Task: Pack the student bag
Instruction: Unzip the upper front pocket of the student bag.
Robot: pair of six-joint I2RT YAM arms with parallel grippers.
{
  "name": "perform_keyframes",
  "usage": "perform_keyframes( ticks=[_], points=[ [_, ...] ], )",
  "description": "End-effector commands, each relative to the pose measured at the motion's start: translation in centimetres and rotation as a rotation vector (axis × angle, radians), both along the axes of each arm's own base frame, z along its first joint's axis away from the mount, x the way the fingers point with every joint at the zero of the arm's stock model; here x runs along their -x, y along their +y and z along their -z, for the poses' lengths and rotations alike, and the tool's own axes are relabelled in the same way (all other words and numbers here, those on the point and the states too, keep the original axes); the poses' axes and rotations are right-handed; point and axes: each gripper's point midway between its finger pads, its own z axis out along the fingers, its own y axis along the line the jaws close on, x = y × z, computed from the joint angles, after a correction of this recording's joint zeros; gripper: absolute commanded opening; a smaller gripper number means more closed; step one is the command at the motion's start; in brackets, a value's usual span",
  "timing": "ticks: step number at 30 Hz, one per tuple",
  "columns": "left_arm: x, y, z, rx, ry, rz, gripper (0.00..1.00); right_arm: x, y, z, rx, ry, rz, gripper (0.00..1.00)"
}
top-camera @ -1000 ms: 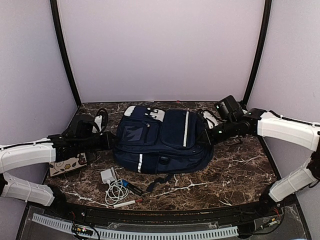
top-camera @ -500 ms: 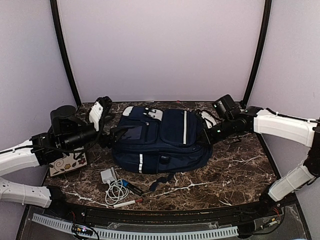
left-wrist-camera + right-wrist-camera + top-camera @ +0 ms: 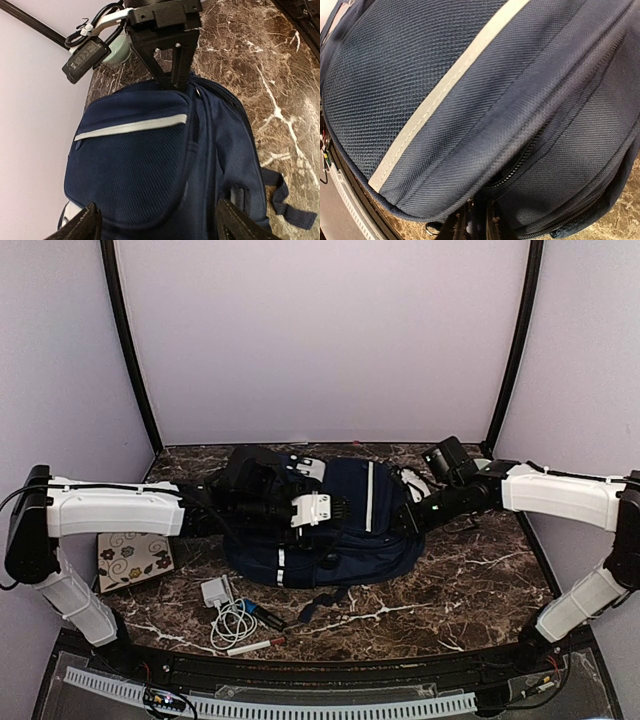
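The student bag (image 3: 340, 520), a large dark navy backpack with pale stripes, lies flat in the middle of the marble table. My left gripper (image 3: 318, 510) hovers over its front pocket, open, holding nothing. In the left wrist view the bag (image 3: 150, 165) fills the space between the two wide-apart fingertips (image 3: 82, 225). My right gripper (image 3: 408, 516) sits at the bag's right edge; its fingers (image 3: 457, 227) are nearly together with the bag's edge fabric (image 3: 485, 165) beside a zipper between them. The left wrist view also shows the right gripper (image 3: 175, 82) pinching that edge.
A floral notebook (image 3: 135, 558) lies at the left. A white charger with coiled cable (image 3: 225, 608), a dark marker (image 3: 264, 618) and a red-tipped pen (image 3: 252, 646) lie in front of the bag. A black cabled adaptor (image 3: 85, 55) and white items (image 3: 415, 480) lie behind the right gripper.
My left arm swung from left of the bag to above its front pocket, and its gripper opened wide. The right gripper stayed at the bag's right edge.
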Motion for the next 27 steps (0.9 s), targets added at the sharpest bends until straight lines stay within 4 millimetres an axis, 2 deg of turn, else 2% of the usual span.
perform_keyframes(
  ticks=[1,3,5,9,13,15,17,18,23,27],
  points=[
    [-0.5,-1.7,-0.2,-0.088,-0.068,0.101,0.72,0.5,1.8,-1.2,-0.105,-0.016,-0.052,0.10],
    [-1.0,-2.1,0.6,-0.106,-0.076,0.101,0.63,1.1,1.8,-1.5,-0.127,-0.014,-0.067,0.04],
    [-1.5,-2.2,1.4,-0.129,-0.088,0.091,0.60,1.5,1.6,-1.8,-0.131,-0.016,-0.074,0.00],
    [-1.6,-2.0,3.7,-0.216,-0.064,0.105,0.57,2.2,1.2,-2.4,-0.130,-0.021,-0.081,0.00],
    [-1.8,-1.9,4.5,-0.255,-0.044,0.104,0.54,2.9,1.0,-2.8,-0.149,-0.017,-0.093,0.00],
    [-2.1,-2.0,4.6,-0.261,-0.049,0.093,0.42,3.2,1.0,-2.8,-0.151,-0.011,-0.096,0.00],
    [-2.7,-2.3,4.5,-0.256,-0.044,0.068,0.12,3.5,1.0,-2.7,-0.154,-0.006,-0.103,0.00],
    [-3.1,-2.4,4.3,-0.248,-0.040,0.046,0.01,3.7,1.0,-2.7,-0.153,-0.007,-0.111,0.00],
    [-4.7,-3.2,2.0,-0.138,0.005,-0.080,0.00,5.8,2.2,-3.6,-0.158,-0.033,-0.186,0.00],
    [-4.1,-3.9,1.0,-0.082,0.098,-0.077,0.00,7.6,4.6,-5.7,-0.208,-0.087,-0.261,0.00]
  ],
)
